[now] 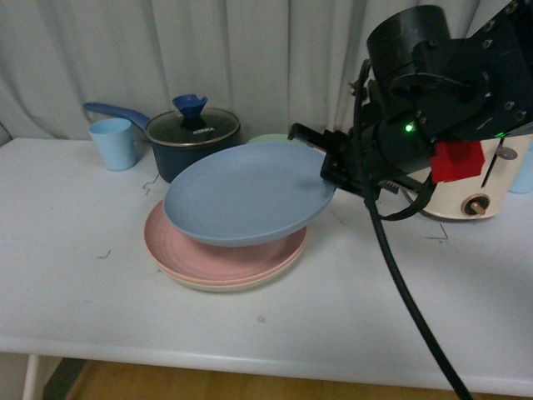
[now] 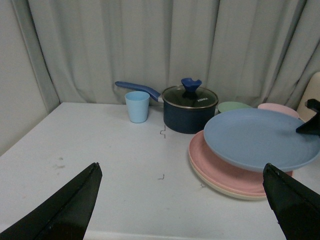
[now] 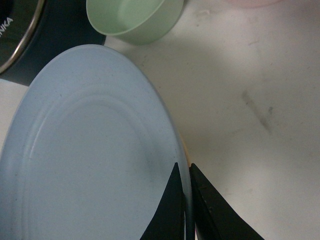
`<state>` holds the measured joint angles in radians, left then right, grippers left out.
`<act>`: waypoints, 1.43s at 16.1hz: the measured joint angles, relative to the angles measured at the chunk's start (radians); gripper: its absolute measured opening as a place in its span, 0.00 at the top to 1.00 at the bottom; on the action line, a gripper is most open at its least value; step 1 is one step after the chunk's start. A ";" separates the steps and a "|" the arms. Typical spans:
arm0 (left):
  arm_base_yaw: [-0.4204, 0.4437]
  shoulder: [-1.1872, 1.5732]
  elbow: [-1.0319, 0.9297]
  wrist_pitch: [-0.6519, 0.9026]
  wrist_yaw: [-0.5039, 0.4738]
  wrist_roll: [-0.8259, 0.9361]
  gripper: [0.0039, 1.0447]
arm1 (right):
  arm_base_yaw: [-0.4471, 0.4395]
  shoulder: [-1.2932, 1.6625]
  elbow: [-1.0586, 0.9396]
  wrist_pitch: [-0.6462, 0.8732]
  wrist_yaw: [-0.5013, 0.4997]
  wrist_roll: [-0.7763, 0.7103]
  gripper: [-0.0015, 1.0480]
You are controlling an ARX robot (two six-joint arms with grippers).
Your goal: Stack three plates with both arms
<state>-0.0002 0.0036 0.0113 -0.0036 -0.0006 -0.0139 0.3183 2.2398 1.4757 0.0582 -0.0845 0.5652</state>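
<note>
1. The blue plate [image 1: 241,193] is held tilted above the other two plates, its right edge raised and its left edge low over the stack; whether it touches the plate beneath cannot be told.
2. The pink plate [image 1: 218,258] lies on the cream plate [image 1: 229,286], only the cream rim showing below it, both on the white table [image 1: 83,292].
3. The right gripper [image 1: 326,171] has its jaws closed on the blue plate's right rim; in the right wrist view one finger [image 3: 167,210] lies over the plate and the other under it, pinching the edge.
4. The left gripper [image 2: 180,200] holds nothing, its two fingers spread wide apart in front of the table's near edge, a little to the left of the stack.
5. Behind the plates stands a dark pot [image 1: 185,146] with a glass lid and blue knob, its blue handle pointing left.
6. A light blue cup [image 1: 112,143] stands left of the pot.
7. A green bowl [image 3: 132,19] sits just behind the blue plate, beside the pot.
8. A cream-coloured appliance [image 1: 466,196] stands at the right, partly hidden by the right arm.
9. A grey curtain [image 1: 250,58] hangs behind the table.
</note>
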 joint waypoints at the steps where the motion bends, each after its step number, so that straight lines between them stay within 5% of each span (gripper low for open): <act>1: 0.000 0.000 0.000 0.000 0.000 0.000 0.06 | 0.012 0.017 0.014 -0.011 0.000 0.013 0.97; 12: 0.000 0.000 0.000 0.000 0.000 0.000 0.06 | 0.044 0.090 0.062 -0.012 -0.013 0.089 0.97; 15: 0.000 0.000 0.000 0.000 0.000 0.000 0.06 | 0.049 0.090 0.062 -0.037 -0.022 0.090 0.71; 16: 0.000 0.000 0.000 0.000 0.000 0.000 0.06 | 0.048 0.089 0.054 -0.019 -0.017 0.090 0.51; 17: 0.000 0.000 0.000 0.000 0.000 0.000 0.06 | 0.040 0.003 -0.031 0.043 -0.018 0.108 0.18; 18: 0.000 0.000 0.000 0.000 0.000 0.000 0.06 | 0.032 -0.156 -0.096 0.103 -0.026 0.108 0.07; 21: 0.000 0.000 0.000 0.000 0.000 0.000 0.06 | 0.000 -0.315 -0.166 0.126 0.011 0.096 0.06; 23: 0.000 0.000 0.000 0.000 0.000 0.000 0.06 | -0.051 -0.451 -0.427 0.569 0.273 -0.184 0.27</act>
<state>-0.0002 0.0036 0.0113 -0.0036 -0.0010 -0.0139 0.2668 1.7885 1.0489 0.6273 0.1883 0.3809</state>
